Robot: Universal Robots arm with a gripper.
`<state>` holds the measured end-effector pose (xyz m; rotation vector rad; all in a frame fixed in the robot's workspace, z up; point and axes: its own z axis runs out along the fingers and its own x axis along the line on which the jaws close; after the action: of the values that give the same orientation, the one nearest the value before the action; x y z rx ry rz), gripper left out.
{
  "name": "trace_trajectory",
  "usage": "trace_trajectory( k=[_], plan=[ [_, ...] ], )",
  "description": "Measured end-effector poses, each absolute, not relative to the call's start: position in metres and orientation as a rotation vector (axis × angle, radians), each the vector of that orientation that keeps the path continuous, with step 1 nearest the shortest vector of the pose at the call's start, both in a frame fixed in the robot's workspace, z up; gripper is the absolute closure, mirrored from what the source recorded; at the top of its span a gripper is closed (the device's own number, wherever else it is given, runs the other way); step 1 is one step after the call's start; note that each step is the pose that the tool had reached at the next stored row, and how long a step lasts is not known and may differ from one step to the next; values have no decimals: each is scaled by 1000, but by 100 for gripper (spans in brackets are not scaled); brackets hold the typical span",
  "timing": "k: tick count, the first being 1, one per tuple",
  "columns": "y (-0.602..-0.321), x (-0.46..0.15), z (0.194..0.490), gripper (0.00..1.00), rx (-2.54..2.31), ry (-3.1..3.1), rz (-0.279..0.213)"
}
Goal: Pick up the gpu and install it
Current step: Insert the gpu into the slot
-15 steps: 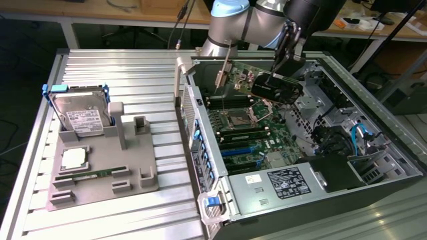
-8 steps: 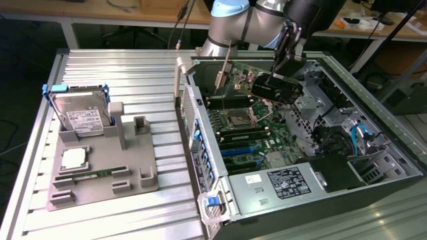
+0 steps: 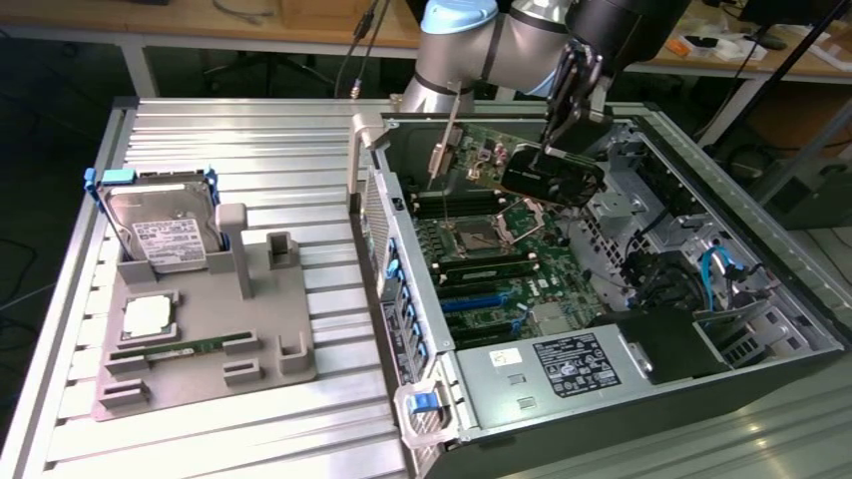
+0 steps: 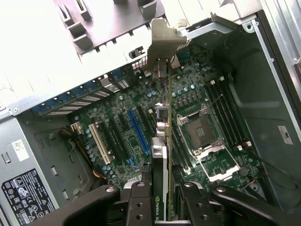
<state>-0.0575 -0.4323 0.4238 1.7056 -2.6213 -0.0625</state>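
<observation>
— Black plastic over green board: where is the gpu (image 3: 553, 172) seen?

— It is held in the air inside the open computer case (image 3: 377, 215), above the motherboard (image 3: 500, 264) and near the empty processor socket (image 3: 476, 238). It is not yet seated in any slot.

— How is the gripper (image 3: 562, 140) set?

— It is clamped on the gpu. From the wrist view the card is seen edge-on, pinched between the black fingers (image 4: 140, 201), with its silver bracket (image 4: 162, 40) at the far end, toward the case wall.

— What is laid outside the case?

— A grey tray (image 3: 273, 334) is placed on the ribbed metal table (image 3: 239, 140), at the exterior view's left. A hard drive (image 3: 167, 235) is stood in it, tilted. A square processor chip (image 3: 147, 316) and a memory stick (image 3: 200, 347) are laid flat, near each other.

— What else is seen inside?

— A blue slot (image 4: 138, 132) is found on the motherboard beside the card. A labelled power supply (image 3: 566, 364) is mounted at the end nearest the exterior camera.
</observation>
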Motion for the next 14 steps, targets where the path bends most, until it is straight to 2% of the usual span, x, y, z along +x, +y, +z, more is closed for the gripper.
trace_trajectory(
  k=[14],
  plan=[
    [-432,-58,424,73,1752,-2589,-62]
  ],
)
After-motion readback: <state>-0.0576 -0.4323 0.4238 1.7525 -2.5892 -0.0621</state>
